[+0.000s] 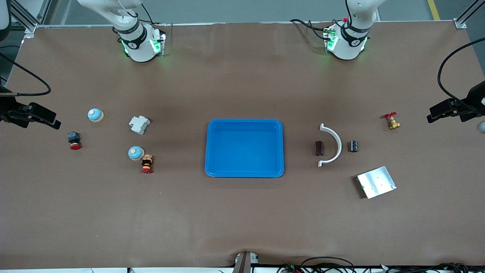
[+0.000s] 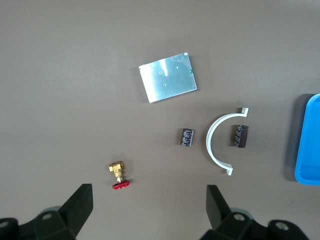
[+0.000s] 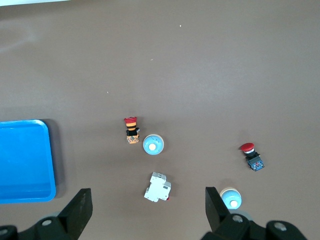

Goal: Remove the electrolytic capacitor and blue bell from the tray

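Two dark capacitors lie toward the left arm's end, one (image 1: 319, 148) (image 2: 240, 135) inside a white curved clip (image 1: 332, 144) (image 2: 220, 142), the other (image 1: 354, 146) (image 2: 187, 137) just outside it. Two light blue bells (image 1: 95, 115) (image 1: 135, 153) sit toward the right arm's end, also seen from the right wrist as a bell (image 3: 153, 144) and a second bell (image 3: 231, 198). A blue tray (image 1: 212, 151) stands mid-table. My left gripper (image 2: 149, 195) hangs open high over the capacitor side. My right gripper (image 3: 148, 196) hangs open high over the bell side. Both hands show in the front view.
A metal plate (image 1: 376, 182) and a brass valve with a red handle (image 1: 392, 121) lie near the capacitors. A white breaker (image 1: 139, 124), a red push button (image 1: 74, 140) and a stacked red-and-orange switch (image 1: 147, 163) lie by the bells.
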`<state>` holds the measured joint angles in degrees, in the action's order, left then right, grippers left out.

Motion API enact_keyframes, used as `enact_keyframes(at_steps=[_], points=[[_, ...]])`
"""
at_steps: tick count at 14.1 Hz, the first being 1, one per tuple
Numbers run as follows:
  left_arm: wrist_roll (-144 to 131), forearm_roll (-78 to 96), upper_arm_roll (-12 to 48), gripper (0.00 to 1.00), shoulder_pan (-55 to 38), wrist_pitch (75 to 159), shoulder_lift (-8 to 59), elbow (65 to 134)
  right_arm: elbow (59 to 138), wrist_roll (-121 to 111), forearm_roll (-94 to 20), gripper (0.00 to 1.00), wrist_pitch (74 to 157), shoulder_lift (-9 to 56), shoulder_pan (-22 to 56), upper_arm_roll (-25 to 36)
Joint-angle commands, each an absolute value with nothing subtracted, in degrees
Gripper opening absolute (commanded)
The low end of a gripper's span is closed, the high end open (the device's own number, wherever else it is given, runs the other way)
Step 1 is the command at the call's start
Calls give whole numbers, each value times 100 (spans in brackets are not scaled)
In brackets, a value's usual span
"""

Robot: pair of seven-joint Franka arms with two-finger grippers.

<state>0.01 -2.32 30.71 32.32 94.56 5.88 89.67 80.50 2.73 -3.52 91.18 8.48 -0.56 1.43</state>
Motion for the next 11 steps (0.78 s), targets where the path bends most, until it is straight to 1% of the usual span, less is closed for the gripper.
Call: enact_keyframes(at_steps=[1, 3, 5, 11], points=[[0, -185, 3120, 100, 3270, 9308, 721, 8789, 8130, 316, -387, 100, 9088, 721, -70, 123], [-17, -184, 3129, 100, 3261, 9308, 712, 8789, 8121, 316, -300, 100, 9079, 703, -62, 123], [-9, -185, 3138, 100, 3252, 9308, 712, 8780, 8121, 325, 17, 100, 9088, 659, -9, 88], [-140, -202, 3067, 100, 3015, 9290, 703, 8754, 8121, 352, -17, 100, 9105, 650, 9, 79]])
